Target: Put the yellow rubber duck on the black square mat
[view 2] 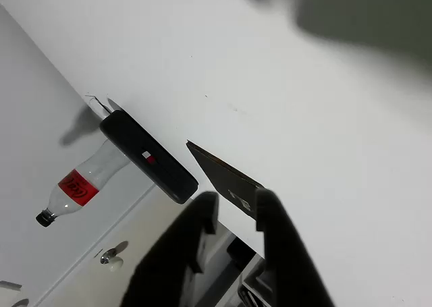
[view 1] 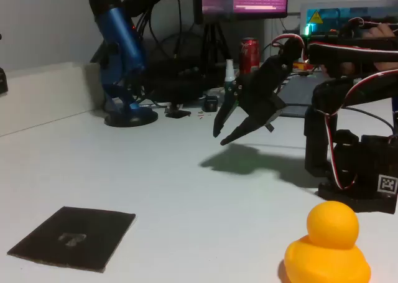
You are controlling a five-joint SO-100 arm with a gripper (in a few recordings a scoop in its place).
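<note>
The yellow rubber duck (view 1: 329, 245) sits at the near right corner of the white table in the fixed view, turned away from the camera. Flat at the near left lies the black square mat (view 1: 74, 238), with a pale mark at its centre. My gripper (view 1: 222, 135) hangs above the middle of the table, fingers pointing down and left, far from both the duck and the mat. It is open with nothing between its fingers. In the wrist view the gripper (view 2: 235, 202) frames one corner of the mat (view 2: 223, 179) beyond the fingertips.
A blue microphone (view 1: 121, 53) on a round base stands at the back left, with a red can (view 1: 250, 53), a small bottle (view 1: 230, 71) and cables behind. The arm's base (view 1: 354, 171) stands at the right. Past the table's edge lie a black flat device (view 2: 148, 157) and a red-labelled bottle (view 2: 77, 185).
</note>
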